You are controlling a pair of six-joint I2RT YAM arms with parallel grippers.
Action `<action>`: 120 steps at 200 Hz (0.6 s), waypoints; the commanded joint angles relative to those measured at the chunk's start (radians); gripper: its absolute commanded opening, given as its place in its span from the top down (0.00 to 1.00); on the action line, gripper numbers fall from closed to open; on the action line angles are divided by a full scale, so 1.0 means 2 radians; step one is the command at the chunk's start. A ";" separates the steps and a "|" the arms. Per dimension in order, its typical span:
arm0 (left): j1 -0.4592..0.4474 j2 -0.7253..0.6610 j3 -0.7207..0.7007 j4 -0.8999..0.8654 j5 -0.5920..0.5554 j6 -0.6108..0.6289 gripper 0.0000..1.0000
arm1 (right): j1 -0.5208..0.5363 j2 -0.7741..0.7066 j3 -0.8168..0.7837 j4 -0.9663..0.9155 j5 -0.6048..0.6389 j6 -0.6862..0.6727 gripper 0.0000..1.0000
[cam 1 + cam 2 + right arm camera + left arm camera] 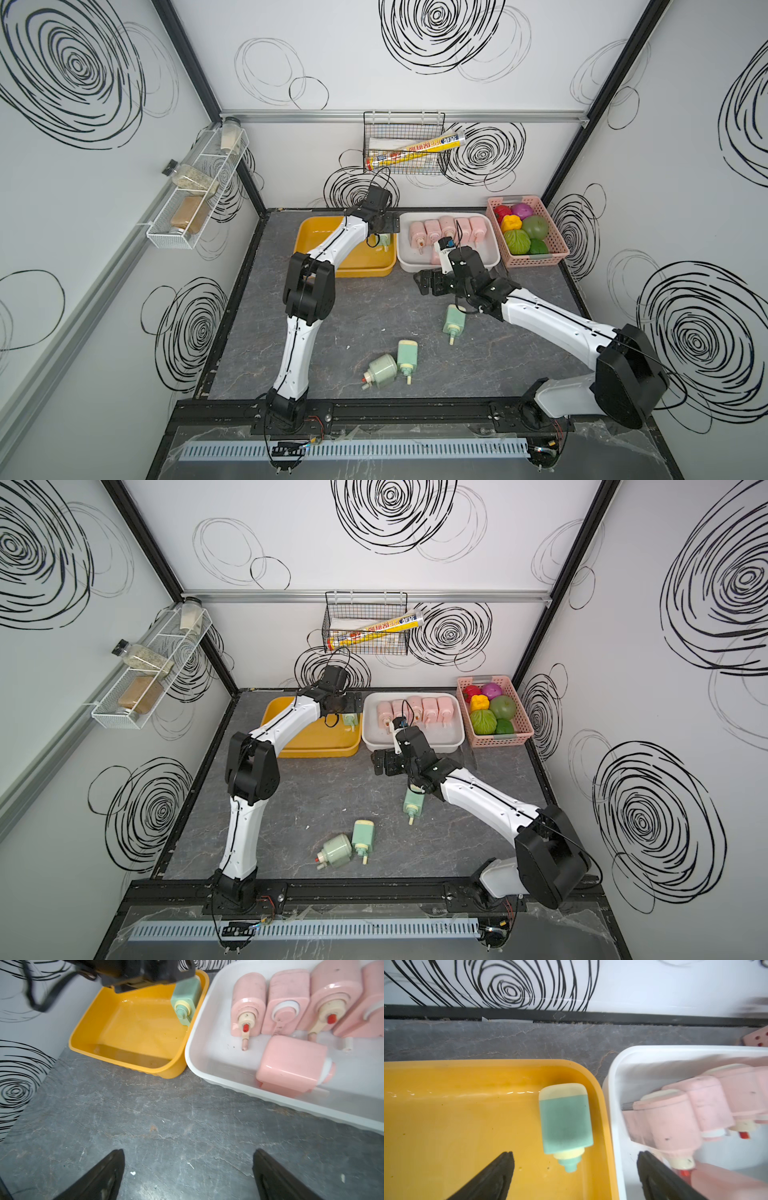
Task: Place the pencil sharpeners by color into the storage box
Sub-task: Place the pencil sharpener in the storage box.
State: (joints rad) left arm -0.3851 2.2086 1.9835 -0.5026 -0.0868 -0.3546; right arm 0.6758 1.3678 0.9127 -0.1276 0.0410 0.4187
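The right gripper (189, 1152) is hanging over bare table (166, 1126) with its fingers spread wide and nothing between them (only marbled grey surface is showing in the gap). At the near edge, a rounded green sharpener (380, 371) is lying on its side. A blocky green sharpener (407, 357) is lying close against it, and both crank stubs are pointing toward the near edge. A little farther in, a third green sharpener (454, 323) is lying alone beneath the right arm's wrist. Beyond the right gripper, two trays are sitting just beside each other, a yellow tray (361, 270) on the left and a white tray (490, 259) on the right. In the white tray, one pink sharpener (291, 1066) is lying across the near side. A row of pink sharpeners (462, 228) is lining the far side behind it, five of them showing in a top view. In the yellow tray, a fourth green sharpener (565, 1120) is lying flat along the wall next to the white tray. The left gripper (574, 1154) is hovering over it with its fingers spread, neither one touching it. To the right of the white tray, a pink basket (536, 259) is holding toy fruits and vegetables (534, 226). On the back wall, a wire basket (374, 137) is hanging with a long printed package (419, 151) sticking out of it.
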 commanded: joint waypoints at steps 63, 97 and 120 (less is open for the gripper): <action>-0.087 -0.199 -0.222 0.151 0.008 0.009 0.01 | -0.079 -0.111 -0.073 -0.094 0.005 0.070 0.00; -0.139 -0.260 -0.309 0.188 -0.005 -0.011 0.01 | -0.106 -0.129 -0.102 -0.089 -0.070 0.101 0.00; -0.168 -0.296 -0.360 0.191 -0.010 -0.019 0.01 | -0.109 -0.155 -0.123 -0.111 -0.057 0.132 0.00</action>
State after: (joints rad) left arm -0.6842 1.6951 1.3411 -0.1936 -0.0834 -0.3698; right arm 0.4679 1.1130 0.7158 -0.3016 -0.0326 0.5976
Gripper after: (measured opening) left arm 0.991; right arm 0.997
